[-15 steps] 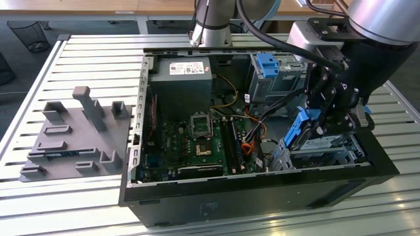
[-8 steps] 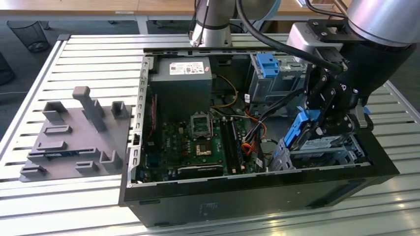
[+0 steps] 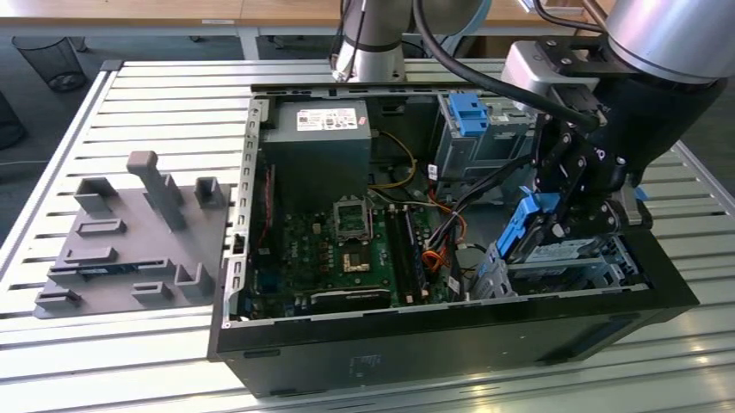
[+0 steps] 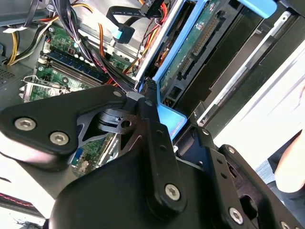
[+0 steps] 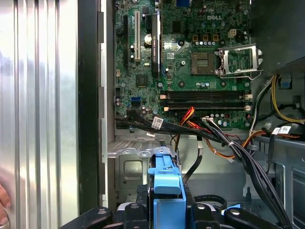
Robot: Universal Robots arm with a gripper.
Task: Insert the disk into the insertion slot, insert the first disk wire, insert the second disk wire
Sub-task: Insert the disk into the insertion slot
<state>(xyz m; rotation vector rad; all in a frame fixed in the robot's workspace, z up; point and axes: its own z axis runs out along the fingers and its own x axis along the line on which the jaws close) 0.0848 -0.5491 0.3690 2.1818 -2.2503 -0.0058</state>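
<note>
Table: slatted metal table (image 3: 150, 86) under open computer case (image 3: 460, 344).
Slot: insertion slot (image 3: 569, 268) in case corner, exterior view's right.
Gripper: gripper (image 3: 557, 228) clamped onto disk's blue frame.
Disk: disk (image 3: 524, 222) steeply tilted at insertion slot's mouth.

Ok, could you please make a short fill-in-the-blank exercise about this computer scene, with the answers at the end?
1. The gripper is shut on the disk, gripping its ____ plastic frame.
2. The insertion slot lies on the exterior view's ____ side of the computer case.
3. The motherboard inside the case is ____ in colour.
Missing words: blue; right; green.
</note>
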